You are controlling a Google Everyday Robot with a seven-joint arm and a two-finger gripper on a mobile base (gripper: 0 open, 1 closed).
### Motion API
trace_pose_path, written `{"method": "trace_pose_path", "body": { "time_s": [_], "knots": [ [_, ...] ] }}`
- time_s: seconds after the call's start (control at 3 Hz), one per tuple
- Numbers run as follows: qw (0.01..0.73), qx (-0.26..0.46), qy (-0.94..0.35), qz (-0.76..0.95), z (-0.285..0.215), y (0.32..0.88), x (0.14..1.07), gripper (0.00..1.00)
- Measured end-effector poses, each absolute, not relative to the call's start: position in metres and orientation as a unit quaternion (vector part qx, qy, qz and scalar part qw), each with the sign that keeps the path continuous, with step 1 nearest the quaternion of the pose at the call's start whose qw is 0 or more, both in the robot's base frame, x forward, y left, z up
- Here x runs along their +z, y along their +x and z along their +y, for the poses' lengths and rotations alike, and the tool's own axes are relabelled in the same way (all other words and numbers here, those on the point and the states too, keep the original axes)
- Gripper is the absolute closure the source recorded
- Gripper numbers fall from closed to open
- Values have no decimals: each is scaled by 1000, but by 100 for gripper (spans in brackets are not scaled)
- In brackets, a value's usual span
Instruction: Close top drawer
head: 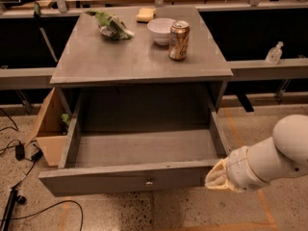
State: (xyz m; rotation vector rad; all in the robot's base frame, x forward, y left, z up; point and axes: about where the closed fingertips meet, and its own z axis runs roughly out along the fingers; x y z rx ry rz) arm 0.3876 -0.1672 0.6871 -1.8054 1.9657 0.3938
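The top drawer (130, 179) is a deep grey wooden box, pulled fully out of the grey cabinet (139, 57) and empty inside. Its plain front panel has one small round metal knob (149, 181) at the middle. My gripper (217, 177) is at the end of the white arm coming in from the lower right. It sits at the right end of the drawer's front panel, level with it and close to or touching its corner.
On the cabinet top stand a soda can (178, 40), a white bowl (161, 30), a yellow sponge (145, 15) and a green chip bag (112, 25). A cardboard box (48, 129) sits left of the cabinet. Cables (19, 150) lie on the floor at left.
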Motion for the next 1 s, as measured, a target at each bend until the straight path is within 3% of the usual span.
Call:
{"method": "trace_pose_path", "body": {
  "time_s": [1.0],
  "knots": [
    [286,7,-693,662,-138,453,662,100]
  ]
}}
